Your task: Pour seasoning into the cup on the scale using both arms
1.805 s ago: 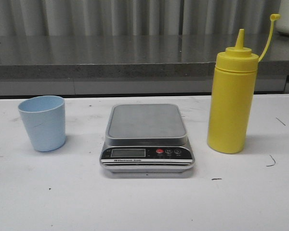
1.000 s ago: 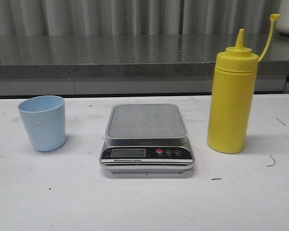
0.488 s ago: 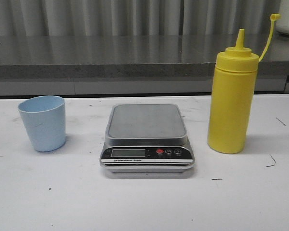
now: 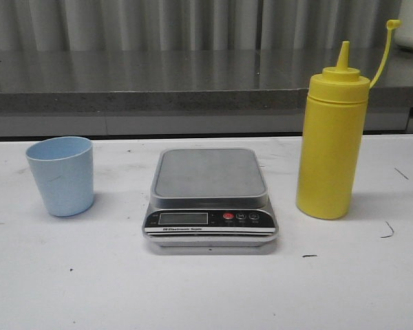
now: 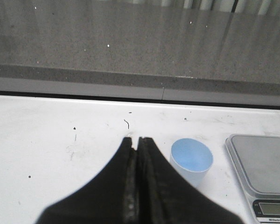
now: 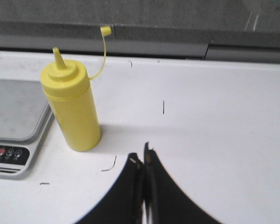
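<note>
The pale blue cup [image 4: 60, 175] stands upright and empty on the white table at the left. The silver scale [image 4: 209, 196] sits in the middle with a bare platform. The yellow seasoning bottle [image 4: 330, 144] stands upright at the right, cap off on its strap. Neither gripper shows in the front view. In the left wrist view my left gripper [image 5: 135, 139] is shut and empty, apart from the cup [image 5: 191, 160] and the scale [image 5: 262, 171]. In the right wrist view my right gripper [image 6: 142, 155] is shut and empty, apart from the bottle [image 6: 72, 108] and the scale [image 6: 15, 122].
A grey ledge [image 4: 193, 82] runs along the back of the white table [image 4: 206, 289]. Small dark marks dot the tabletop [image 6: 163, 107].
</note>
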You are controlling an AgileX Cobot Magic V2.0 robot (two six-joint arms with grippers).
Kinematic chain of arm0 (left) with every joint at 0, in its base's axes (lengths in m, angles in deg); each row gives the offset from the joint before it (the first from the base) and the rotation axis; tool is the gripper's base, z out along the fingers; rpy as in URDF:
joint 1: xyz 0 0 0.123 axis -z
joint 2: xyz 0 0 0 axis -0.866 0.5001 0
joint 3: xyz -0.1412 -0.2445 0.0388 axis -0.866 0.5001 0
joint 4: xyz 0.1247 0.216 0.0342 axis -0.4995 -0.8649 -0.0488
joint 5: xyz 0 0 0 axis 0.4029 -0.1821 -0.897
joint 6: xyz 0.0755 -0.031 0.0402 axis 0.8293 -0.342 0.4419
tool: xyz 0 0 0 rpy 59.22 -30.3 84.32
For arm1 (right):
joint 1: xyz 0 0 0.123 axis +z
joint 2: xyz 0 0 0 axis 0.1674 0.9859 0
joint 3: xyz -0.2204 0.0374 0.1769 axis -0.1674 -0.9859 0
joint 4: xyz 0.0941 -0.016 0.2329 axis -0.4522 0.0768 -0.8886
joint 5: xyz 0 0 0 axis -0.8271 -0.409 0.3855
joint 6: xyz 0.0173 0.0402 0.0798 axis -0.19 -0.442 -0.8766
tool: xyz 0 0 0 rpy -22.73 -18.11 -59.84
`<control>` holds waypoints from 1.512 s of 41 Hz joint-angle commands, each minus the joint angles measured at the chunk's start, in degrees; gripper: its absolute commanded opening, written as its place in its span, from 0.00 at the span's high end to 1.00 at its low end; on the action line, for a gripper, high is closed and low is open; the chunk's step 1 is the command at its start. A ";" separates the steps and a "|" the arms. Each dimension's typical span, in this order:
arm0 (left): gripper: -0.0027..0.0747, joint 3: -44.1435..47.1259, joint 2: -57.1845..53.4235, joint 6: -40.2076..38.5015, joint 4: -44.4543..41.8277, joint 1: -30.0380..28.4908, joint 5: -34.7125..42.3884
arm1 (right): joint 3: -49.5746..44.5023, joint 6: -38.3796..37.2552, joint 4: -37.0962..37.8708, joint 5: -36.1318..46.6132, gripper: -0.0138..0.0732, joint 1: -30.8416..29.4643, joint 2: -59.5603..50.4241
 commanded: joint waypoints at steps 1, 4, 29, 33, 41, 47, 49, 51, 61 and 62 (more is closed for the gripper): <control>0.99 -2.05 2.59 -0.17 0.50 -0.03 4.05 | 1.88 0.48 0.48 3.27 0.92 -0.33 4.01; 0.99 -2.05 3.64 -0.17 -0.53 -0.03 3.40 | 1.88 1.51 0.54 3.19 0.92 -0.33 6.20; 0.30 -6.78 18.95 -0.17 -1.63 6.35 -4.49 | 1.88 4.50 0.54 3.04 0.27 -0.33 10.72; 0.30 -9.53 25.12 -0.17 -1.30 8.15 -5.01 | 1.88 4.50 0.54 3.04 0.27 -0.33 10.72; 0.30 -16.84 38.76 -0.17 -0.50 10.89 -7.56 | 1.88 4.50 0.54 3.04 0.27 -0.33 10.72; 0.30 -22.58 47.94 -0.17 0.71 11.28 -7.80 | 1.88 4.50 0.54 3.04 0.27 -0.33 10.72; 0.30 -24.19 50.94 -0.17 0.71 11.28 -8.06 | 1.88 4.50 0.54 3.04 0.27 -0.33 10.72; 0.30 -25.96 53.40 -0.17 0.71 11.28 -8.45 | 1.88 4.50 0.54 3.04 0.27 -0.33 10.72; 0.31 -31.90 64.86 -0.17 0.71 11.28 -8.15 | 1.88 4.50 0.54 3.04 0.27 -0.33 10.72; 0.31 -32.27 65.69 -0.17 0.71 11.28 -7.84 | 1.88 4.50 0.54 3.04 0.27 -0.33 10.72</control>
